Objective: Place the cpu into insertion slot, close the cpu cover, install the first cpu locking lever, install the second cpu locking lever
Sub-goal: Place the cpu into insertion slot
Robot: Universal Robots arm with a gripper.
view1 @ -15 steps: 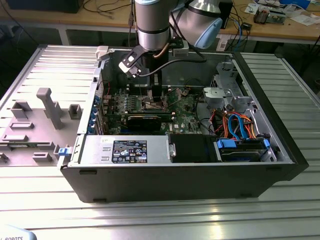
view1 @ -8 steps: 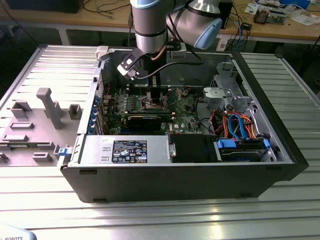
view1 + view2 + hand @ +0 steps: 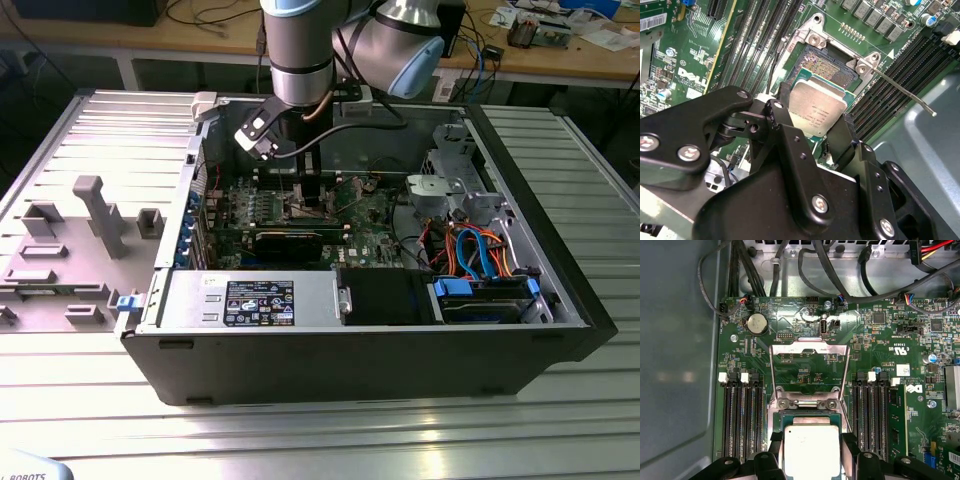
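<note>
My gripper [image 3: 816, 114] is shut on the cpu [image 3: 819, 107], a flat square chip with a dull silver top, one black finger [image 3: 784, 107] on each side. The chip hangs just over the insertion slot [image 3: 826, 67] and covers part of it; a strip of the brownish-gold contact field shows beyond its edge. The first wrist view has the cpu [image 3: 811, 450] between the gripper [image 3: 812, 440] fingers, and the cpu cover [image 3: 810, 347] swung open past the slot's rim [image 3: 805, 404]. A thin locking lever [image 3: 905, 95] sticks out to one side. In the exterior view the gripper [image 3: 308, 197] reaches down into the computer case.
Long black memory slots [image 3: 742, 415] flank the socket on both sides of the green motherboard [image 3: 890, 325]. Black cables [image 3: 840, 275] run along the board's edge. A long black expansion card [image 3: 285, 240], drive bays with blue and orange cables [image 3: 480, 255] and the case walls [image 3: 540, 210] surround the work area.
</note>
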